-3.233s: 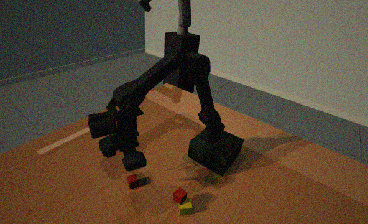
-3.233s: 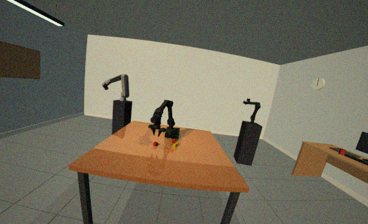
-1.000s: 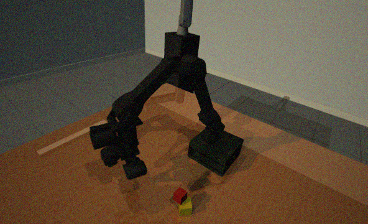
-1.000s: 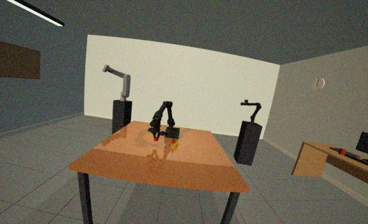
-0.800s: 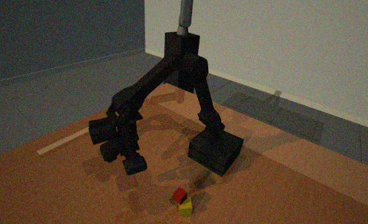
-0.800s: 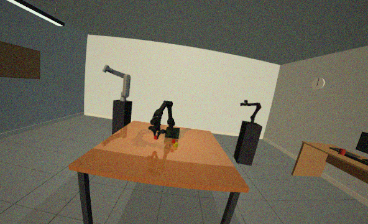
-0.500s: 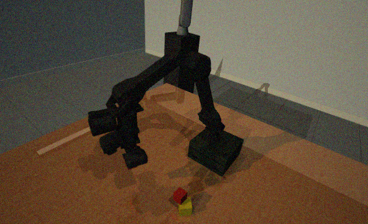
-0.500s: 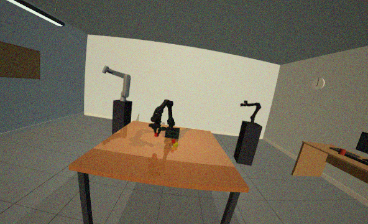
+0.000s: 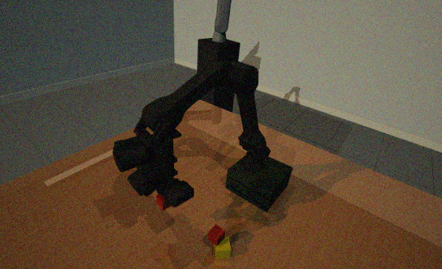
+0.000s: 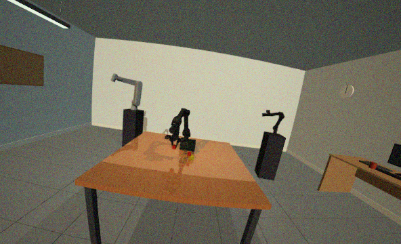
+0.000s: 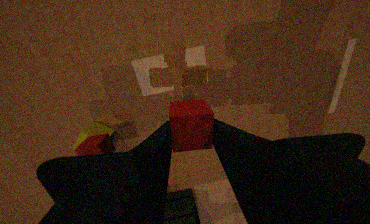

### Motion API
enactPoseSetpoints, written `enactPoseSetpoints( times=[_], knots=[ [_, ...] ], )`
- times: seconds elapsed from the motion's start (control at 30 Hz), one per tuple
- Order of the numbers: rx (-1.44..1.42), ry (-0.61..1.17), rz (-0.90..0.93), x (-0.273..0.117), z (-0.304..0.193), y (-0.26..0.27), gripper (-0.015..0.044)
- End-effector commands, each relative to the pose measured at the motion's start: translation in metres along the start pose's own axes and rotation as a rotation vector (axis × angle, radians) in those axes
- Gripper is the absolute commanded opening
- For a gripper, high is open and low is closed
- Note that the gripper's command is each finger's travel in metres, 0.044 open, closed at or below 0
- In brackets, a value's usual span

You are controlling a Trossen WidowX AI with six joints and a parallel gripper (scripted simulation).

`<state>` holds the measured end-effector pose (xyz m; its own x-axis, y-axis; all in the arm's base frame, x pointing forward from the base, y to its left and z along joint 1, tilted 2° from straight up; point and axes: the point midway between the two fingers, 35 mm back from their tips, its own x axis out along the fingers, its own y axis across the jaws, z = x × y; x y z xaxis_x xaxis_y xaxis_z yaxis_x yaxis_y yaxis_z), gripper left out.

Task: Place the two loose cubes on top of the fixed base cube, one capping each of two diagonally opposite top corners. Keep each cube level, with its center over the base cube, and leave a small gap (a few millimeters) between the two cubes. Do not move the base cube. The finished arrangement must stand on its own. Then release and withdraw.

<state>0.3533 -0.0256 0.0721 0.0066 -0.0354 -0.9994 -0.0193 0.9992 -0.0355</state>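
Observation:
The yellow base cube stands on the table. One red cube sits on top of it, shifted toward one corner, so part of the yellow top shows. Whether it lies quite level is too small to tell. My gripper is shut on the other red cube, held between the fingertips above the table. In the top view it is left of the base cube and farther back. The near finger hides much of the held cube there.
The arm's dark base box stands on the table, behind and right of the cubes in the top view. A pale strip lies on the table at the left in that view. Arm shadows fall around the cubes.

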Motion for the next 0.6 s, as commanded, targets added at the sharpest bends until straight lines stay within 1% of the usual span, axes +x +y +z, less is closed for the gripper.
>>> enactPoseSetpoints(
  times=[0.0,0.57],
  knots=[
    [-0.096,-0.001,0.001,0.0,-0.002,0.012,0.0105],
    [-0.535,-0.002,0.006,0.001,-0.013,0.065,0.0105]
  ],
)
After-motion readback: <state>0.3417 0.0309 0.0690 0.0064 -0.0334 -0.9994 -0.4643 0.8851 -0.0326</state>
